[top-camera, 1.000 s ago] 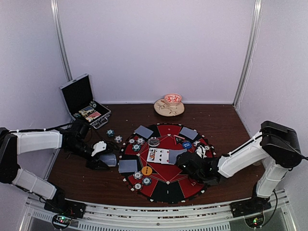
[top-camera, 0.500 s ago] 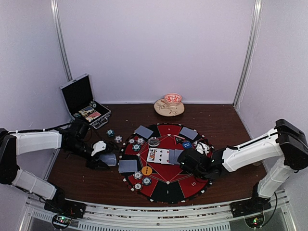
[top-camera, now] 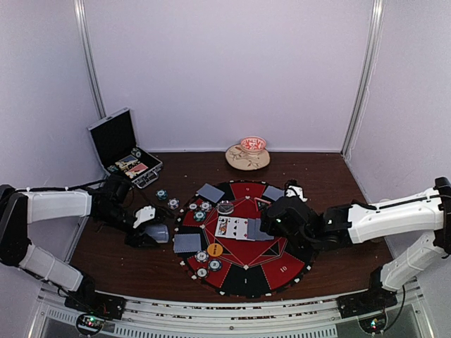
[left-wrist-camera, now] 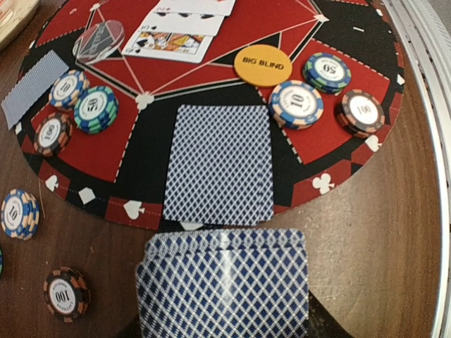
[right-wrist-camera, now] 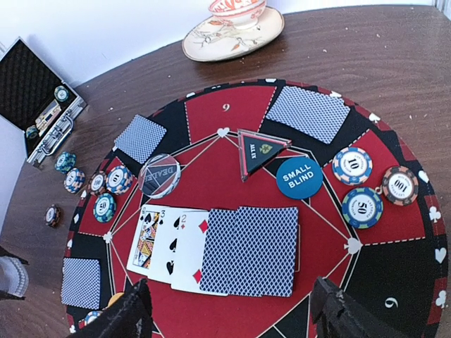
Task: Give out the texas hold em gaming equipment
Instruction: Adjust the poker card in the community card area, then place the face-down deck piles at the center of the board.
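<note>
The left arm lay low, its left gripper [top-camera: 151, 234] clamped on a card stack [left-wrist-camera: 224, 289], while the right arm stretched toward centre, right gripper [right-wrist-camera: 234, 315] spread wide.

Dark glossy wood table [left-wrist-camera: 416, 211], matt mat [right-wrist-camera: 211, 116], perhaps felt, smooth sheeny playing cards [left-wrist-camera: 218, 165], metal-edged case [top-camera: 116, 141]

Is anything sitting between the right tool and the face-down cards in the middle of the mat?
Nothing visible does. The right tool hangs open at the near edge of the face-down cards, with no object in the gap. The face-up cards lie against their left side in the wrist view, out of the way.
</note>
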Tool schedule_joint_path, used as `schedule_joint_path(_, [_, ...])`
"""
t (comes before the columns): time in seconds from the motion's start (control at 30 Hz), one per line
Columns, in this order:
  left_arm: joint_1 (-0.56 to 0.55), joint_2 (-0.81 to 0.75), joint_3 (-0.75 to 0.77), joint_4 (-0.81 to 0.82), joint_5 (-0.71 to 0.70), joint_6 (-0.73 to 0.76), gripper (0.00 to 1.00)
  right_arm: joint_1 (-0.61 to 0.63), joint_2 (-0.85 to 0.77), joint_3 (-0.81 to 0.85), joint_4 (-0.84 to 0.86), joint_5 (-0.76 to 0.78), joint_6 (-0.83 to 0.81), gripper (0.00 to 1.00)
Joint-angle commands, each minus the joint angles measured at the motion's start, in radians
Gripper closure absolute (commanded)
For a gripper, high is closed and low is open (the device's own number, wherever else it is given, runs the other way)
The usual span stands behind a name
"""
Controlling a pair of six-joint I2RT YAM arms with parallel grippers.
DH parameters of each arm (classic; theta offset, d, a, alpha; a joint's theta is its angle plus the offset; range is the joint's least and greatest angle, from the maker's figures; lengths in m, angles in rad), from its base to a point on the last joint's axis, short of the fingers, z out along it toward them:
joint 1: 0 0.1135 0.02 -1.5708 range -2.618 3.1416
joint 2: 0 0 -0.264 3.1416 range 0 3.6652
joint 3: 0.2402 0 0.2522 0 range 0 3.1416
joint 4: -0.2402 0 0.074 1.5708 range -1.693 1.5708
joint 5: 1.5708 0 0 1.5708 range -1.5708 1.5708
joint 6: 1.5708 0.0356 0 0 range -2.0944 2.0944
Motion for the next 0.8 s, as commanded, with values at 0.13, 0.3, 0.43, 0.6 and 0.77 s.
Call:
schedule_joint_path(0.13, [0.13, 0.099, 0.104, 0.006, -0.032, -0.004, 0.48, -0.012, -0.11, -0.01, 0.015, 0.058, -0.133, 0.21])
schedule_joint_path(0.3, [0.224, 0.182, 0.161, -0.003, -0.046, 0.008, 0.48, -0.018, -0.177, -0.076, 0.045, 0.06, -0.145, 0.21])
schedule_joint_path(0.43, [0.321, 0.268, 0.215, -0.008, -0.028, 0.007, 0.49, -0.023, -0.228, -0.122, 0.066, 0.063, -0.149, 0.21])
schedule_joint_path(0.6, [0.369, 0.354, 0.26, 0.012, -0.035, -0.028, 0.49, -0.027, -0.27, -0.152, 0.071, 0.065, -0.151, 0.21])
schedule_joint_path(0.77, [0.38, 0.408, 0.278, 0.038, -0.071, -0.059, 0.49, -0.031, -0.298, -0.172, 0.069, 0.068, -0.149, 0.21])
